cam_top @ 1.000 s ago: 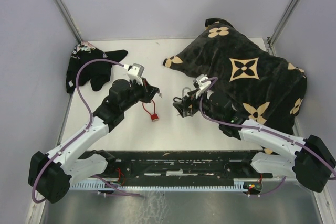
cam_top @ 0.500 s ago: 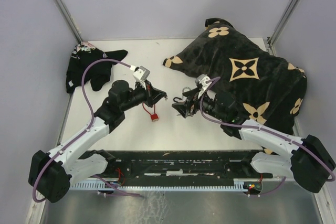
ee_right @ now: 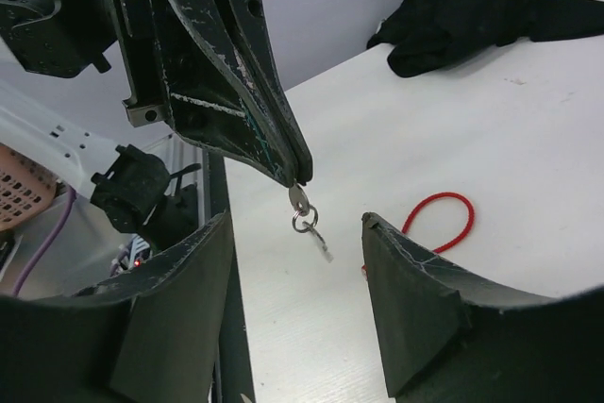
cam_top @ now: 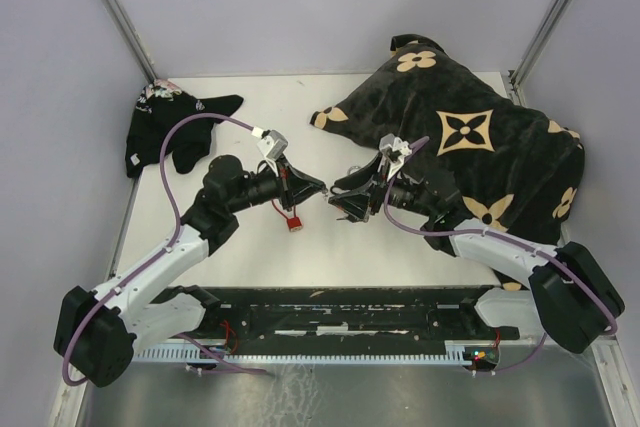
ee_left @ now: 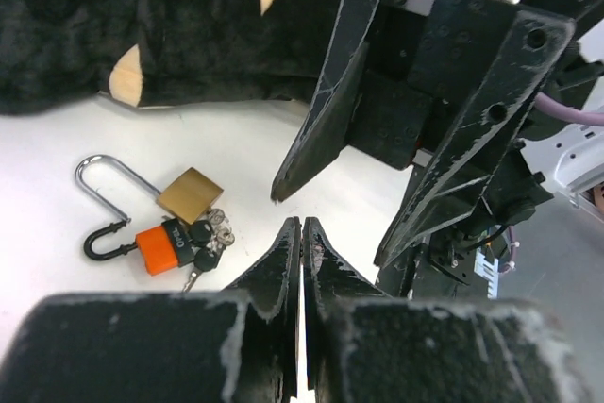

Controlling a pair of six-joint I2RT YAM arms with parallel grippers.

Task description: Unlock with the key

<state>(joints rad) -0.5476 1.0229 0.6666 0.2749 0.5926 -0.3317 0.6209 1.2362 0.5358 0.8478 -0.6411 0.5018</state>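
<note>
**Top external view.** The left end effector [cam_top: 316,188] and the right end effector [cam_top: 342,203] stand tip to tip above the middle of the white desk [cam_top: 250,257]. A red cord loop [cam_top: 287,213] lies on the desk just on the near side of the left end effector. A black garment [cam_top: 175,127] lies at the far left. A dark blanket with tan flower marks [cam_top: 470,142] covers the far right of the desk.

**Left wrist view.** The left end effector's fingers are pressed together, leaving only a narrow slit. The right end effector's two fingers stand apart just beyond them. On the desk to the left, a brass padlock [ee_left: 189,193] and an orange padlock [ee_left: 160,244] lie touching, with a bunch of keys [ee_left: 212,233] against them. The blanket's edge lies on their far side.

**Right wrist view.** The tips of the left end effector pinch a key [ee_right: 298,198]. A ring with a second key [ee_right: 316,236] hangs below it. The key hangs above the desk, between the right end effector's fingers, which stand wide apart and touch nothing.
</note>
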